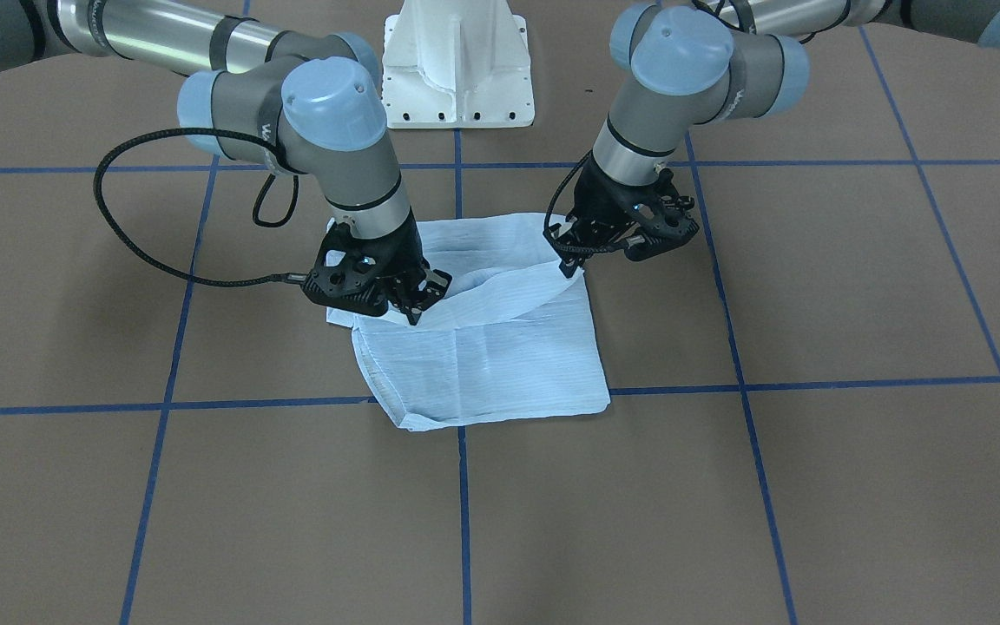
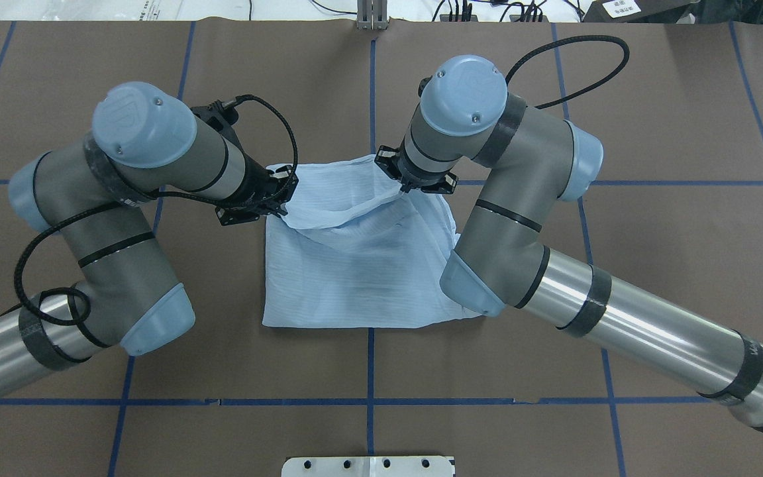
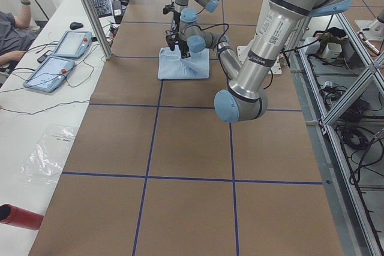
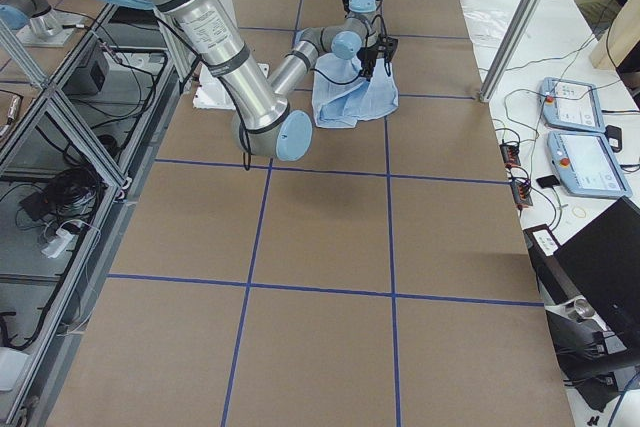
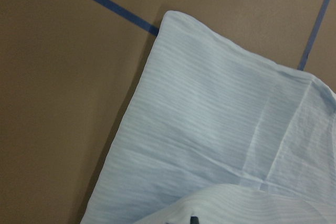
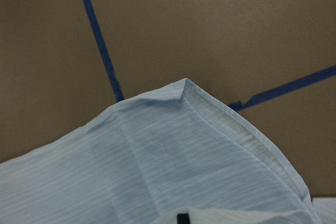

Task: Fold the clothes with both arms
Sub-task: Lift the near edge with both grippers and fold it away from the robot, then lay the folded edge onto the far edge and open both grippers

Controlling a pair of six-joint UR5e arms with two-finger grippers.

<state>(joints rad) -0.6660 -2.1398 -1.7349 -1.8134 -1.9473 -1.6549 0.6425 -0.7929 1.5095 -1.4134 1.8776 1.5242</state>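
The light blue striped shirt [image 1: 483, 365] [image 2: 355, 278] lies folded into a rough square at the table's middle. Its upper layer is raised off the rest and sags between the two grippers. My left gripper [image 1: 568, 263] [image 2: 283, 195] is shut on one end of that raised edge. My right gripper [image 1: 414, 314] [image 2: 391, 182] is shut on the other end. Each wrist view looks down on the shirt [image 5: 210, 129] [image 6: 173, 150] spread on the brown table, with held fabric at the bottom edge. The fingertips are mostly hidden by cloth.
The white pedestal base [image 1: 457, 69] stands behind the shirt. Blue tape lines [image 1: 463, 503] grid the brown table. Two tablets [image 3: 60, 58] and a person's arm [image 3: 12, 34] are at a white side bench, where a red cylinder [image 3: 18, 217] lies.
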